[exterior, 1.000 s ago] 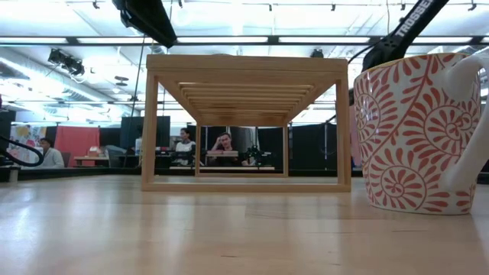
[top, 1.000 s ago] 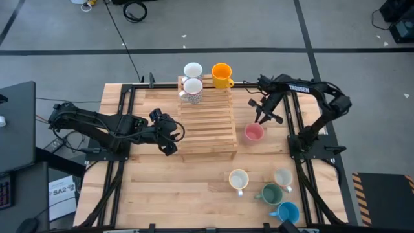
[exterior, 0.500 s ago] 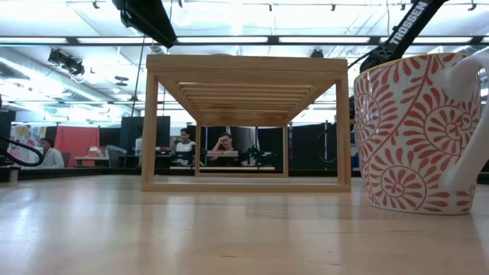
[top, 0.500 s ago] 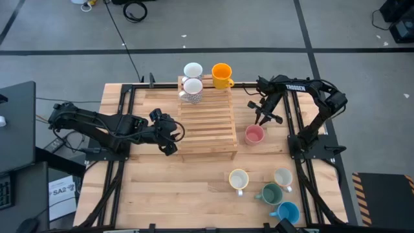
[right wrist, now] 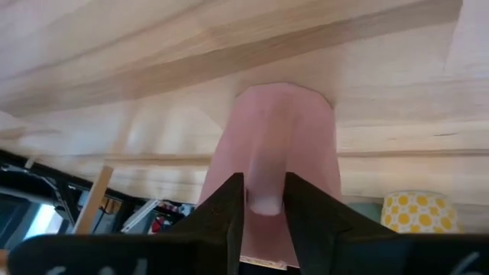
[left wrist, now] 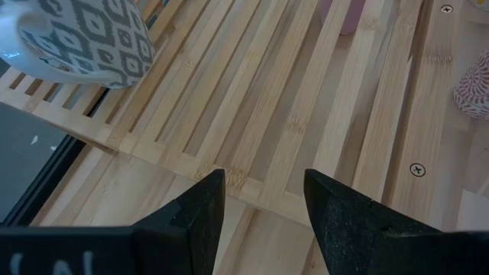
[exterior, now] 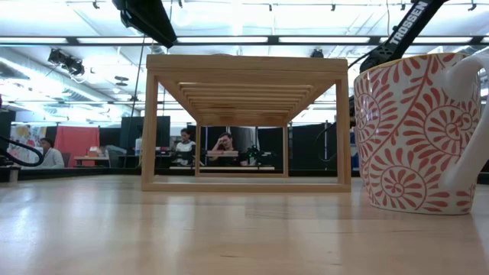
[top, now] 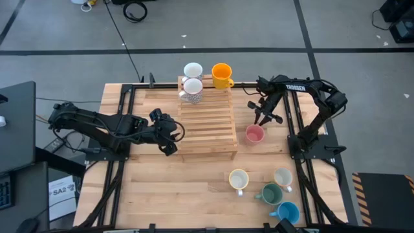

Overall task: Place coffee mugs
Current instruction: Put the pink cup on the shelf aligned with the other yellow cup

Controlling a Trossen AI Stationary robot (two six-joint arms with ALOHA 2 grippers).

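Note:
A pink mug (top: 253, 134) stands upright on the table, just right of the slatted wooden rack (top: 207, 123). My right gripper (top: 262, 120) hangs over the mug's far side, open, its fingers close on either side of the mug's handle (right wrist: 266, 183). On the rack's far end stand a white mug (top: 193, 69), a grey-patterned mug (top: 191, 88) and an orange mug (top: 222, 75). My left gripper (top: 169, 136) waits open at the rack's left edge with nothing between its fingers (left wrist: 260, 206). My right gripper comes slanting down from the far side, one finger (right wrist: 229, 210) on each side of the pink mug's handle (right wrist: 266, 200). I cannot tell whether the fingers touch it. The mug stands on the table.
Several more mugs stand near the table's right front: a cream one with a red pattern (top: 239, 179), a pale one (top: 283, 177), a dark green one (top: 270, 193) and a blue one (top: 288, 211). The red-patterned mug (exterior: 416, 130) fills the low view's right.
My right arm's upper links have shifted a little toward the table's left. Its gripper stays at the pink mug, which has moved slightly toward the table's front.

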